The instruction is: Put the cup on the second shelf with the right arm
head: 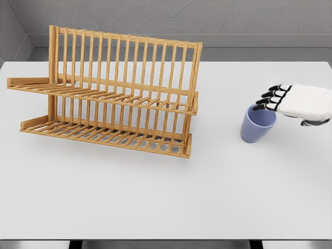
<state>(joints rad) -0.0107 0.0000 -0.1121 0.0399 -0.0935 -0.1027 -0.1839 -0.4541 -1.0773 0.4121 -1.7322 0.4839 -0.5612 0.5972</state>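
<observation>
A blue cup [258, 124] stands on the white desk [166, 197], at the right side, a little tilted with its open mouth turned up and to the right. The right hand [298, 102] comes in from the right edge of the picture. Its black fingertips [264, 101] are bent down over the rim of the cup, at the far right side of the mouth. The fingers are curled, but I cannot tell for sure if they really grip the rim or only touch it.

A wooden rack [109, 93] with two slatted shelves stands on the left half of the desk, well apart from the cup. Both shelves carry nothing. The left arm does not show.
</observation>
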